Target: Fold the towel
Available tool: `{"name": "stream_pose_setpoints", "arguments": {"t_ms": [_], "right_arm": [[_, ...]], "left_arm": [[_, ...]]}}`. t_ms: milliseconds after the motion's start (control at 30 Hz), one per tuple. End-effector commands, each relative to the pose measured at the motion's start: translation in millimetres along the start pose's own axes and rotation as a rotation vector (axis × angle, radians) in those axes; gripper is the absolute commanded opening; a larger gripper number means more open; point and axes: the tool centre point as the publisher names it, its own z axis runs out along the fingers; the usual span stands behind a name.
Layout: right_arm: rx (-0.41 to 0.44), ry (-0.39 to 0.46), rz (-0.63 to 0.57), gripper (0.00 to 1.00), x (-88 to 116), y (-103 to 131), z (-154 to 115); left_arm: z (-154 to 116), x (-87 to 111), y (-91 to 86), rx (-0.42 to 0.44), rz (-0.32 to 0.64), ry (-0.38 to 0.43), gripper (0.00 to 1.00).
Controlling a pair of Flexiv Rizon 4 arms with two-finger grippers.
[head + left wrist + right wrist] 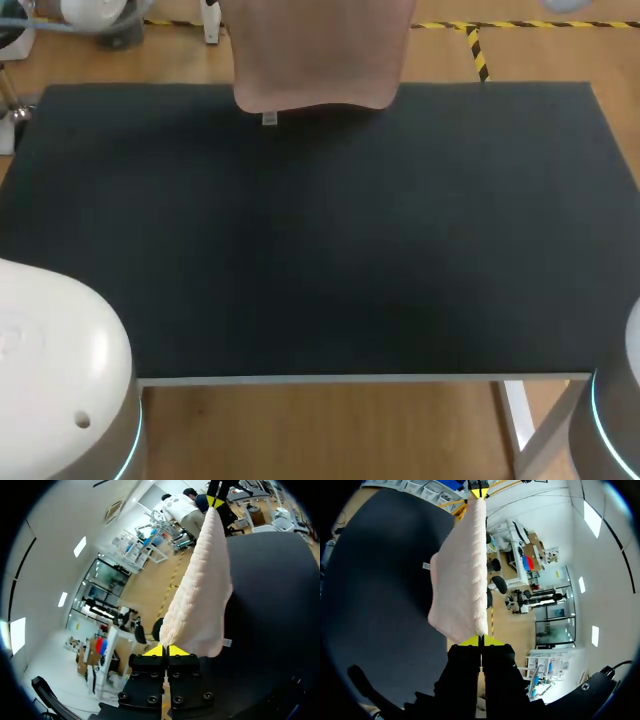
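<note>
The pink towel (318,55) hangs stretched between both claws, the left claw (165,651) clenched on one top corner and the right claw (481,640) on the other, its lower edge below them over the black bench (320,250).

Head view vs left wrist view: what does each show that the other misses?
Head view only: the black table's whole top and near edge, and the pale pink terry towel face-on. Left wrist only: left gripper shut on one towel corner, right gripper at the other, towel stretched between them. Both: towel, its small white tag, table.
</note>
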Motion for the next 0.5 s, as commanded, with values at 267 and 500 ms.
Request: {"name": "stream_pose_setpoints", "arguments": {"t_ms": [267, 500], "right_arm": [[-0.040, 0.141, -0.007, 0.00, 89.0, -1.0, -34.5], [-0.044, 0.263, -0.006, 0.00, 137.2, -1.5, -27.9]], "left_arm": [[-55.3, 88.0, 19.1, 0.012, -0.034, 0.135, 0.00], [-58.8, 135.6, 32.3, -0.018, -0.099, 0.256, 0.00]]}}
